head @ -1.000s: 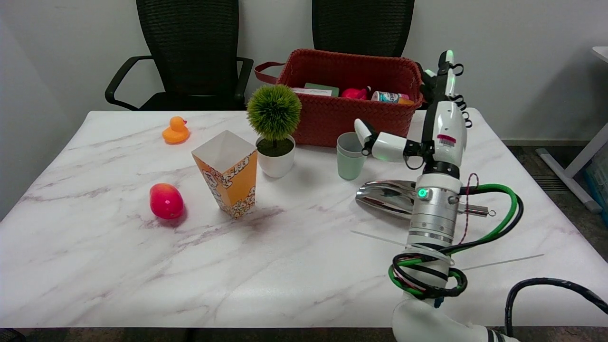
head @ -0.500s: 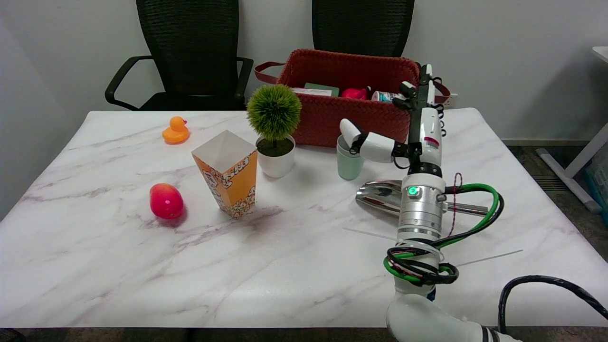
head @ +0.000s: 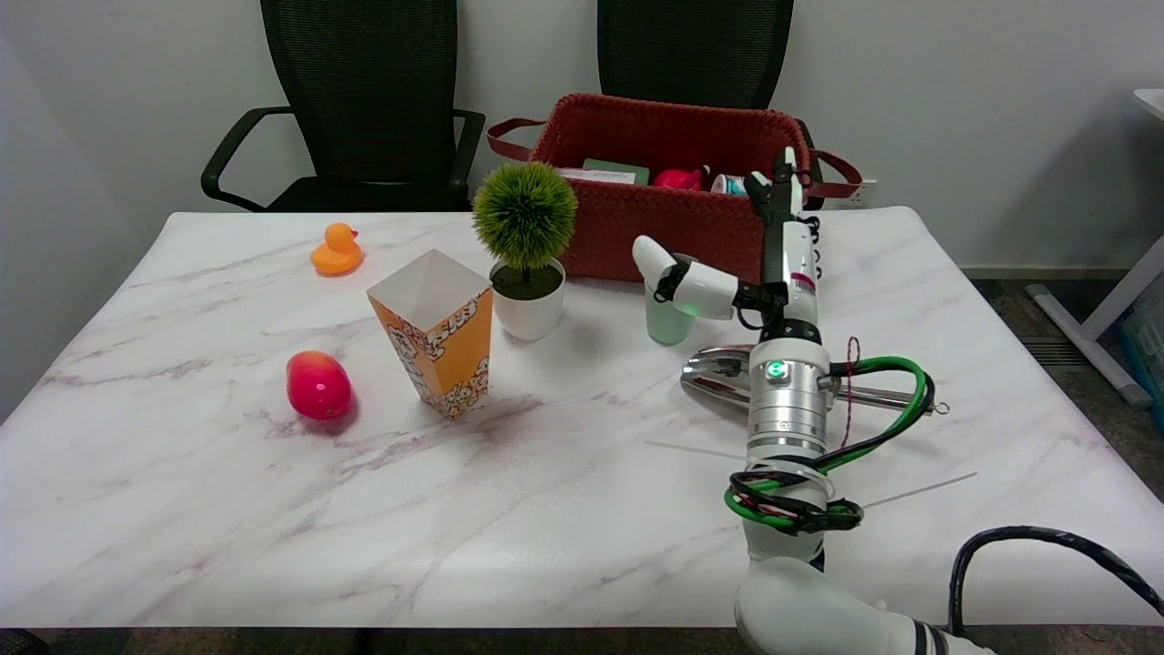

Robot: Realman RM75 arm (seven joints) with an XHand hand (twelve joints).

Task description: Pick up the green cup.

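I am working over the tabletop (head: 273, 509), where the basket (head: 668, 214) is sitting at the far edge and the cup (head: 667, 320) is standing upright just in front of it. My hand (head: 773, 264) is spreading apart near the cup, gripping nothing. The cup is looking light, stiff and smooth; I am judging mid-wall the safest hold.

The cup (head: 667, 320) stands on the table (head: 227, 509) before the basket (head: 637, 218), right of the potted plant (head: 527, 250), behind the scoop (head: 718, 375).
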